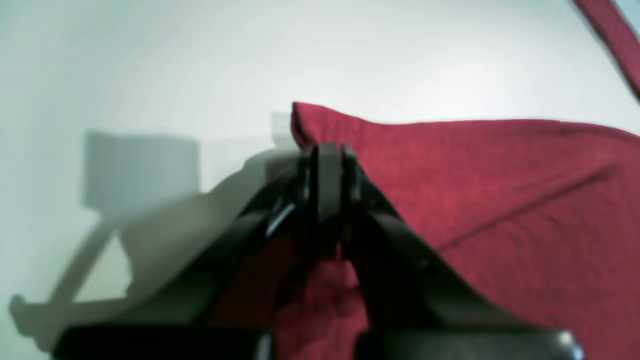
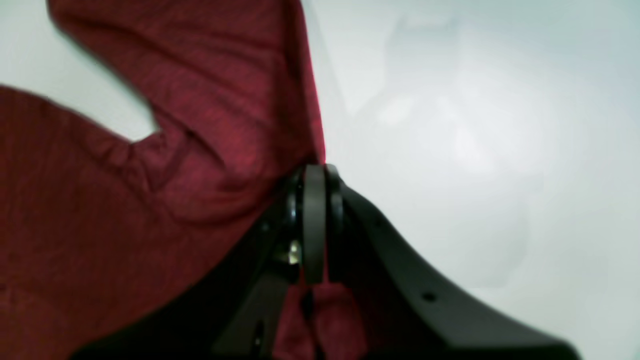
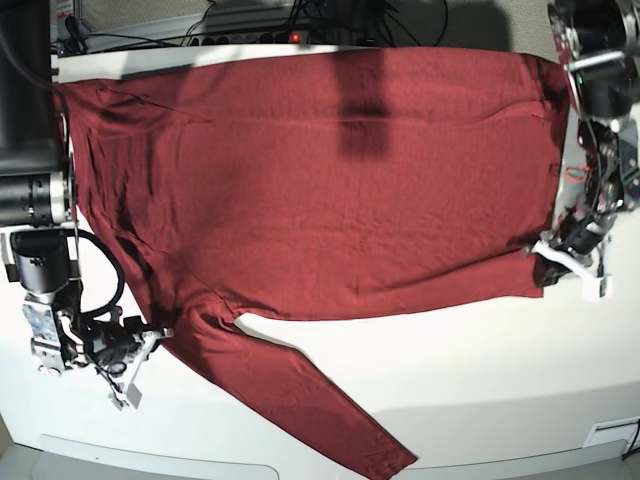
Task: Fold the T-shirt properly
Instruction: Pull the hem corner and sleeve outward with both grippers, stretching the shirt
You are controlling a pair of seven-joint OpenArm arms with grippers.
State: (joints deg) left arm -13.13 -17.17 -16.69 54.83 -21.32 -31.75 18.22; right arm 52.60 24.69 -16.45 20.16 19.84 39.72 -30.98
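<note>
The maroon T-shirt (image 3: 330,180) lies spread flat across the white table, with one long sleeve (image 3: 330,410) running toward the front edge. My left gripper (image 3: 543,268) is at the shirt's lower right corner. In the left wrist view it (image 1: 327,150) is shut on the shirt's edge (image 1: 500,190). My right gripper (image 3: 155,338) is at the shirt's left side where the sleeve starts. In the right wrist view it (image 2: 315,172) is shut on a fold of the fabric (image 2: 100,200).
The white table (image 3: 480,370) shows bare in front of the shirt. Cables and a power strip (image 3: 290,35) lie along the back edge. The arm bases stand at the far left (image 3: 30,190) and far right (image 3: 600,90).
</note>
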